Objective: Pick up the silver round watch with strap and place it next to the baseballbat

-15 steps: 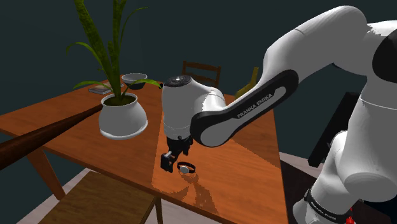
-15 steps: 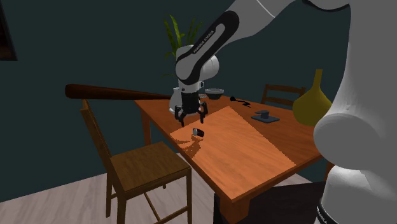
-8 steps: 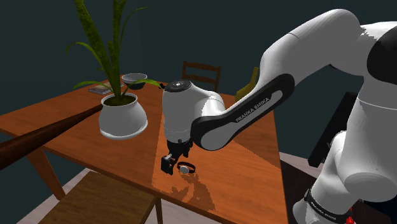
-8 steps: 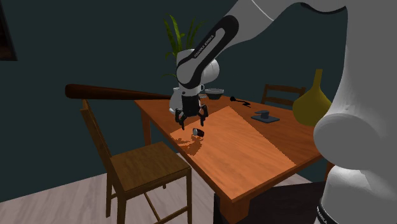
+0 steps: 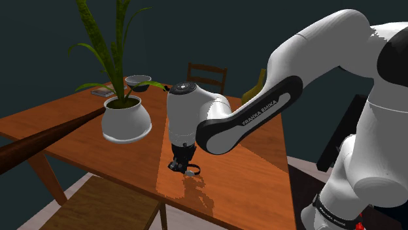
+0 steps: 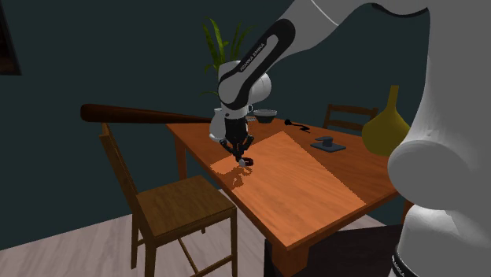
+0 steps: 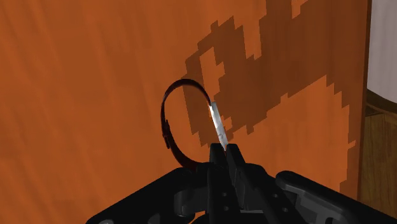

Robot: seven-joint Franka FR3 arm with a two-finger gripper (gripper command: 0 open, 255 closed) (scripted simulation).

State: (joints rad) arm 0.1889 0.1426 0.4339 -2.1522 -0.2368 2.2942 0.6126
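Note:
The watch (image 7: 216, 124) stands on edge, a thin silver case with a dark red strap loop (image 7: 168, 124) curving off it. My black gripper (image 7: 224, 158) is shut on the case, fingers pressed together around its lower edge. In the shoulder view the gripper (image 5: 180, 163) points straight down at the wooden table (image 5: 261, 170) near its front edge, and the watch (image 5: 191, 171) sits low at the fingertips. The second exterior view gives the same gripper (image 6: 243, 153) and watch (image 6: 248, 162). The dark brown baseball bat (image 5: 39, 140) juts out past the table's edge (image 6: 142, 116).
A white pot with a tall green plant (image 5: 125, 121) stands close beside the arm, a small bowl (image 5: 138, 81) behind it. A wooden chair (image 6: 173, 206) sits below the table edge. A yellow vase (image 6: 385, 126) and a small dark object (image 6: 326, 144) lie farther along the table.
The fingers, apart over the watch before, have dropped to the table and closed on the watch's case. The bat and the plant pot have stayed put.

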